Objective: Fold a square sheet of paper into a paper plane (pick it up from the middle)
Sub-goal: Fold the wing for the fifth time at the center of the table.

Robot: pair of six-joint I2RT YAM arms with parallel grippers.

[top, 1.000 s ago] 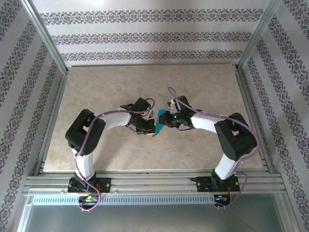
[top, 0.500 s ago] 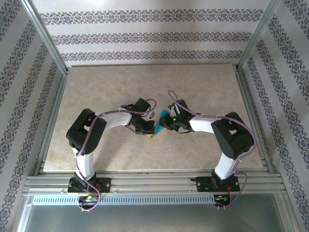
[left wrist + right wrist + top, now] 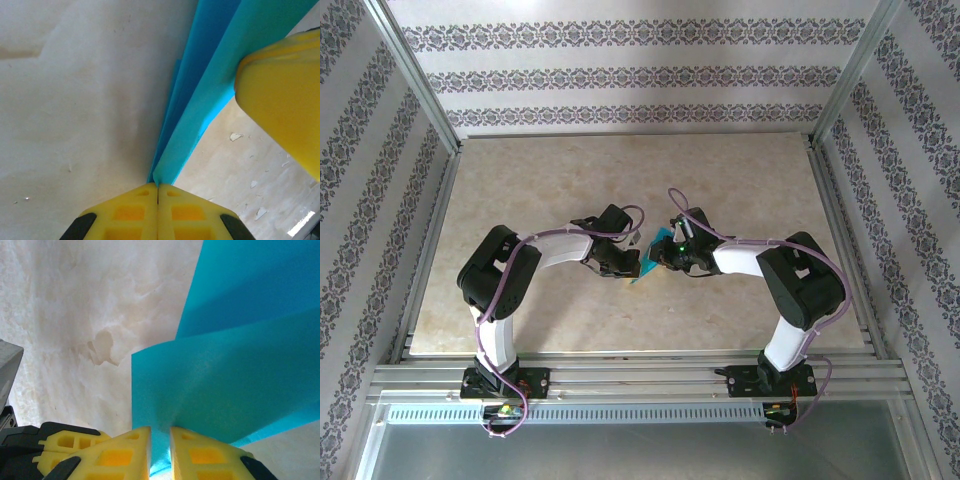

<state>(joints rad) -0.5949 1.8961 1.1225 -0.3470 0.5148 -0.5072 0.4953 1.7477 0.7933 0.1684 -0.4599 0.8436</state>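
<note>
At centre of beige marble-look table [image 3: 520, 190], folded teal paper sheet [image 3: 643, 272] held by left gripper only where arms meet. Left gripper [image 3: 158, 187] pressed together, pinching sheet's folded edge; layers fan out away from fingertips. Right gripper [image 3: 160, 432] partly open at flat flap of sheet, with paper filling narrow slit between fingers. In left wrist view, right gripper's yellow finger touches sheet's far end.

One folded sheet of thin teal-blue paper [image 3: 240, 365] sits between both pairs of jaws. Two two-finger grippers: left gripper [image 3: 158, 187], right gripper [image 3: 160, 432]. Four yellow plastic fingers [image 3: 200, 455], two per gripper. One beige marbled tabletop [image 3: 520, 200] lies beneath the jaws.
</note>
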